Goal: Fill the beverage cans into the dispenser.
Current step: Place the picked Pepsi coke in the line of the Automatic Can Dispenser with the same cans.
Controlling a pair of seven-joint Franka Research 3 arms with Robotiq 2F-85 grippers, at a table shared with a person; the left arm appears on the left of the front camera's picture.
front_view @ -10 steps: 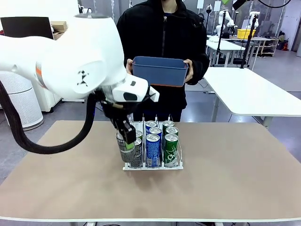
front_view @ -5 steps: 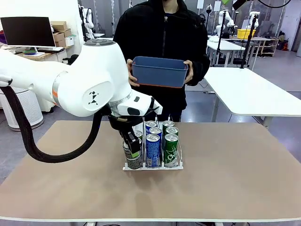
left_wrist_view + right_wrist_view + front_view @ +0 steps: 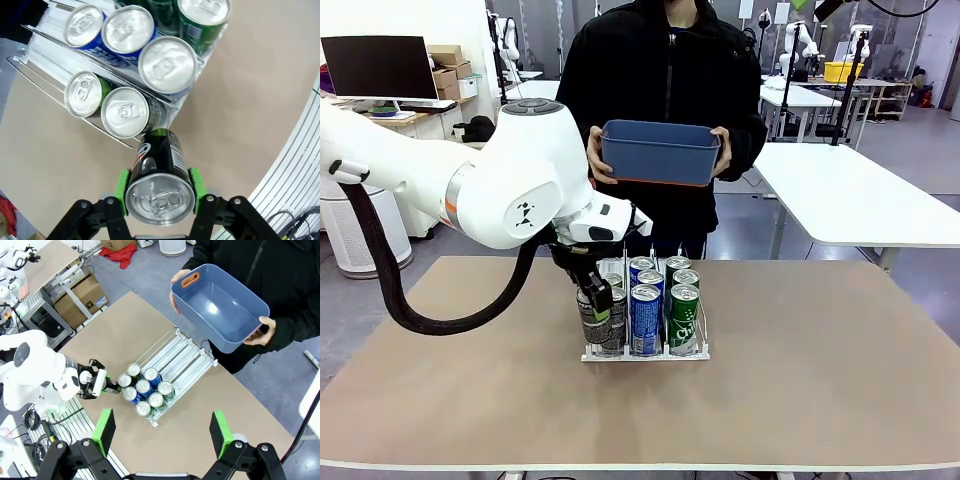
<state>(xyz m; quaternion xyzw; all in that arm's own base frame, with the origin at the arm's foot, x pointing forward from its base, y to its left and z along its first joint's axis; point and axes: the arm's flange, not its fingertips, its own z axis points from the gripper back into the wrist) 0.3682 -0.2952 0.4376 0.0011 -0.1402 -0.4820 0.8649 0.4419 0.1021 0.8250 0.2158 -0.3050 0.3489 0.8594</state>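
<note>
My left gripper (image 3: 593,298) is shut on a black beverage can (image 3: 590,322) at the front left corner of the dispenser (image 3: 645,353). The left wrist view shows the held black can (image 3: 159,192) tilted between my green pads (image 3: 121,184), its base close to the front end of the outer lane. Two cans (image 3: 125,112) stand in that lane. The middle lane holds blue cans (image 3: 645,318) and the far lane green cans (image 3: 683,318). High above the table, my right gripper (image 3: 162,432) is open and holds nothing.
A person at the far side holds a blue plastic bin (image 3: 660,150) in both hands above the table edge. The dispenser's rear half (image 3: 182,352) has no cans in it. Bare tabletop (image 3: 820,370) lies right of the rack and in front of it.
My left arm has lowered the black can a little, closer to the rack's front left corner. The person and the bin have stayed still.
</note>
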